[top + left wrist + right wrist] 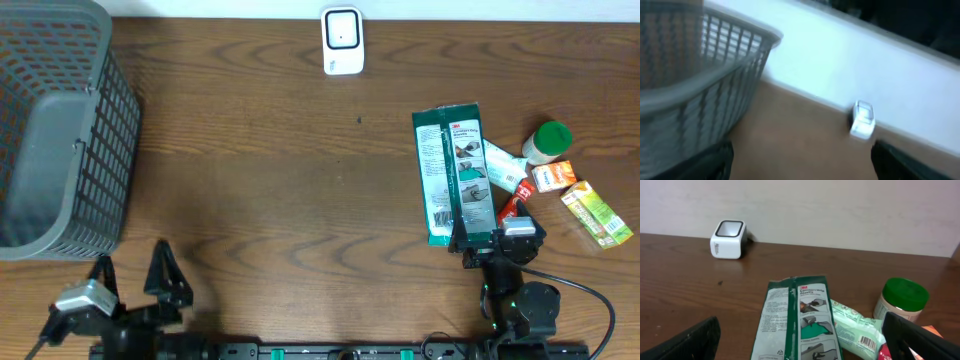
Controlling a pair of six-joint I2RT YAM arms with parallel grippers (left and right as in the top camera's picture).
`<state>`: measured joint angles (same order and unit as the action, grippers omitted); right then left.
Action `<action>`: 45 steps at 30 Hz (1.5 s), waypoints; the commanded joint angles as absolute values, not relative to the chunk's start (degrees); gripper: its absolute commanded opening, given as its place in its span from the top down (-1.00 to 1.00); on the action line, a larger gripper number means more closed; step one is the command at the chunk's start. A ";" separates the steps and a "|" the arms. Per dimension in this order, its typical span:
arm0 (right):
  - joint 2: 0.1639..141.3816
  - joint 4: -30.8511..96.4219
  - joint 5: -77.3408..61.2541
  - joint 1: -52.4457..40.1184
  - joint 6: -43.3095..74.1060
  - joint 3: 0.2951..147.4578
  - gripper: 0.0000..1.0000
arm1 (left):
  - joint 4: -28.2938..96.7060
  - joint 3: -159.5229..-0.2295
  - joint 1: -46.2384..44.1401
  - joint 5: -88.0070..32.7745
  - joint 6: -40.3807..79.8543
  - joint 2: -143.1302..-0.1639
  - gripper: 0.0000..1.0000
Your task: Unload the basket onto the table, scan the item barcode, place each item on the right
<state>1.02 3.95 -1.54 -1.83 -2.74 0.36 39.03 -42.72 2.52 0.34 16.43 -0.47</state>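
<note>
A white barcode scanner (pixel 341 41) stands at the table's far edge, also seen as scanner (pixel 728 239) and blurred scanner (pixel 862 120). A green and white 3M package (pixel 455 175) lies flat at the right. My right gripper (pixel 497 238) sits at its near end, open; in the right wrist view the package (pixel 796 317) lies between and ahead of the spread gripper (pixel 802 342). A pale green packet (pixel 860 330) shows a barcode. My left gripper (pixel 132 275) is open and empty at the front left, as the left wrist view of the gripper (pixel 800 167) confirms.
A grey wire basket (pixel 60 130) fills the left side, close ahead of the left gripper as the basket (pixel 690 85). Right of the package lie a green-lidded jar (pixel 548 142), an orange box (pixel 553 177), a yellow-green box (pixel 596 213) and a red item (pixel 512 208).
</note>
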 commanded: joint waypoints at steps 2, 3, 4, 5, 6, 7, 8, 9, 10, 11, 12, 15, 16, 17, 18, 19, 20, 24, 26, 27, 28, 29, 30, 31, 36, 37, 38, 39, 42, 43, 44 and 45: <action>0.86 4.12 -1.78 -1.58 -3.31 0.32 -0.99 | 22.13 -36.51 2.26 -0.99 15.73 -0.14 -0.77; 0.86 4.12 -1.78 -1.58 -3.31 0.32 -0.99 | 15.94 -34.33 2.26 -1.08 15.73 -0.14 -0.77; 0.86 4.12 -1.78 -1.58 -3.31 0.30 -0.98 | 10.24 -32.16 2.22 -1.06 15.70 -0.14 -0.77; 0.86 4.12 -1.78 -1.58 -3.31 0.30 -0.98 | 5.39 -30.09 2.15 -1.06 15.70 -0.14 -0.77; 0.86 4.12 -1.78 -1.58 -3.31 0.30 -0.98 | 1.45 -28.10 2.15 -1.06 15.70 -0.14 -0.77; 0.86 4.12 -1.78 -1.58 -3.31 0.30 -0.99 | -4.71 -23.97 2.15 -1.04 15.70 -0.14 -0.78; 0.86 4.12 -1.78 -1.58 -3.31 0.32 -0.99 | -6.39 -22.26 2.15 -1.04 15.70 -0.14 -0.77; 0.86 4.12 -1.78 -1.58 -3.31 0.30 -0.99 | -7.31 -20.88 2.15 -1.04 15.70 -0.14 -0.77; 0.86 4.14 -1.78 -1.58 -3.31 0.30 -0.98 | -7.97 -19.25 2.15 -1.04 15.70 -0.14 -0.77; 0.86 4.14 -1.78 -1.58 -3.31 0.30 -0.98 | -8.36 -17.87 2.15 -1.04 15.70 -0.14 -0.77; 0.86 4.12 -1.78 -1.58 -3.31 0.30 -0.98 | -8.67 -16.27 2.15 -1.04 15.70 -0.14 -0.77; 0.86 4.14 -1.78 -1.58 -3.31 0.32 -0.99 | -8.71 -12.49 2.15 -1.04 15.70 -0.14 -0.78; 0.86 4.12 -1.78 -1.58 -3.31 0.32 -0.99 | -8.71 -11.14 2.15 -1.02 15.70 -0.12 -0.77; 0.86 4.12 -1.78 -1.58 -3.31 0.30 -0.98 | -8.75 -9.80 2.15 -1.02 15.70 -0.12 -0.77; 0.86 4.12 -1.78 -1.58 -3.31 0.30 -0.98 | -8.88 -8.73 2.17 -1.02 15.70 -0.12 -0.77; 0.86 4.14 -1.78 -1.58 -3.31 0.32 -0.99 | -9.17 -7.42 2.17 -1.02 15.70 -0.12 -0.77; 0.86 4.12 -1.78 -1.58 -3.31 0.32 -0.98 | -9.39 -6.44 2.17 -1.02 15.70 -0.12 -0.77; 0.86 4.12 -1.78 -1.58 -3.31 0.32 -0.99 | -9.76 -3.11 2.17 -0.99 15.66 -0.12 -0.77; 0.86 4.12 -1.78 -1.58 -3.31 0.32 -0.98 | -9.72 -1.91 2.17 -0.97 15.66 -0.12 -0.78; 0.86 4.12 -1.78 -1.58 -3.31 0.30 -0.98 | -9.74 -1.17 2.17 -0.97 15.66 -0.10 -0.77; 0.86 4.12 -1.78 -1.58 -3.31 0.32 -0.99 | -9.74 -0.49 2.17 -0.89 15.66 -0.10 -0.77; 0.86 4.12 -1.78 -1.58 -3.31 0.30 -0.99 | -8.34 -0.23 2.17 -0.78 15.64 -0.10 -0.77; 0.86 4.14 -1.78 -1.58 -3.31 0.32 -0.99 | -7.20 -0.23 2.20 -0.75 15.31 -0.10 -0.77; 0.86 4.12 -1.78 -1.58 -3.31 0.32 -0.99 | -5.65 -0.23 2.22 -0.78 14.79 -0.10 -0.77; 0.86 4.12 -1.78 -1.58 -3.31 0.32 -0.98 | -1.04 -0.23 2.22 -0.80 9.45 -0.10 -0.77; 0.86 4.14 -1.78 -1.58 -3.31 0.30 -0.98 | 0.34 -0.23 2.22 -0.80 8.38 -0.10 -0.77; 0.86 4.12 -1.78 -1.58 -3.31 0.32 -0.98 | 1.63 -0.23 2.22 -0.80 7.49 -0.10 -0.78; 0.86 4.12 -1.78 -1.58 -3.31 0.30 -0.99 | 3.33 -0.23 2.22 -0.80 6.63 -0.10 -0.78; 0.86 4.14 -1.78 -1.58 -3.31 0.30 -0.98 | 4.10 -0.23 2.22 -0.80 4.89 -0.10 -0.77; 0.86 4.12 -1.78 -1.58 -3.31 0.32 -0.98 | 4.05 -0.23 2.22 -0.82 4.95 -0.10 -0.77; 0.86 4.12 -1.78 -1.58 -3.31 0.32 -0.99 | 4.05 -0.23 2.22 -0.82 4.93 -0.10 -0.77; 0.86 4.12 -1.78 -1.58 -3.31 0.30 -0.99 | 4.05 -0.23 2.22 -0.82 4.93 -0.10 -0.77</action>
<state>1.02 3.92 -1.56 -1.83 -2.76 0.36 1.15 -0.69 2.46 -1.41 7.40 -0.58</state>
